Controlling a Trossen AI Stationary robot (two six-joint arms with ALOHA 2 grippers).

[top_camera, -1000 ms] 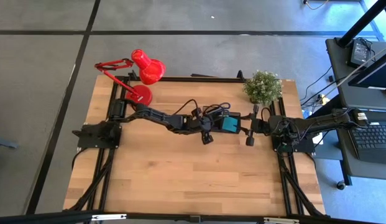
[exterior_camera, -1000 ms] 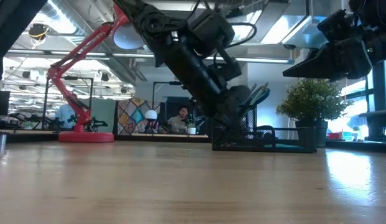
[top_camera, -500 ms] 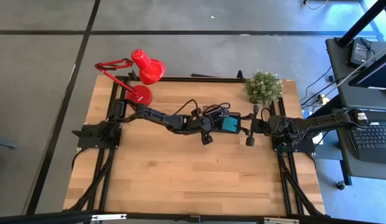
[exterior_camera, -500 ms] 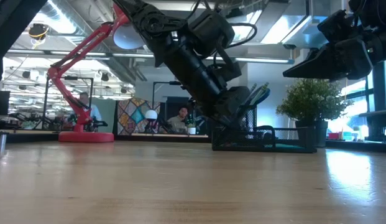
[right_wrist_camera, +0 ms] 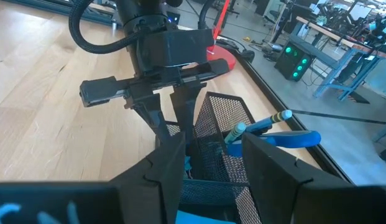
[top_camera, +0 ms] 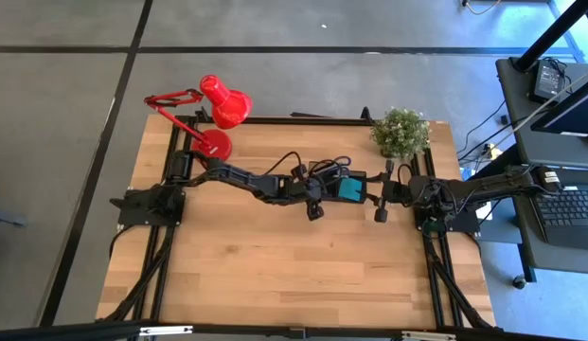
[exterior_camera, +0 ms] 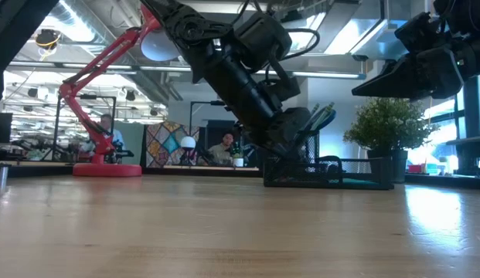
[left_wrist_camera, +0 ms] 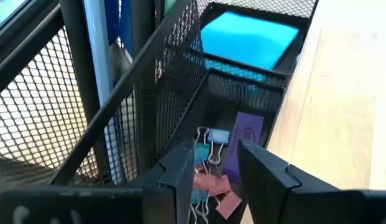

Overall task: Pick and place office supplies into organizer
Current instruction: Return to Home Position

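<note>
High view: on the wooden table (top_camera: 275, 275) nothing has moved in the last second. The left arm reaches from its base to the black mesh desk organizer (top_camera: 362, 178) at the table's far middle, and the left gripper (top_camera: 322, 191) hangs over the organizer's near-left end, no higher than before. The square teal sticky-note pad (top_camera: 351, 191) lies in the organizer. The right gripper (top_camera: 382, 196) waits just beside the organizer's other end, near the potted green plant (top_camera: 400, 133). The red desk lamp (top_camera: 222, 104) stands at the far left.

Low view: only a person (exterior_camera: 105, 128) far behind the lamp has come into sight, so the retreat home has not visibly begun. The blue-handled scissors (exterior_camera: 322, 118) stand upright in the organizer.

Left wrist view: the left gripper's fingers stand apart with nothing between them. Directly below lie binder clips (left_wrist_camera: 206, 138) and a flat purple piece (left_wrist_camera: 247, 134) in one compartment, with the teal pad in the tray beyond.

Right wrist view: the right gripper (right_wrist_camera: 212, 146) is spread and empty, facing the organizer. The sorting looks finished.
</note>
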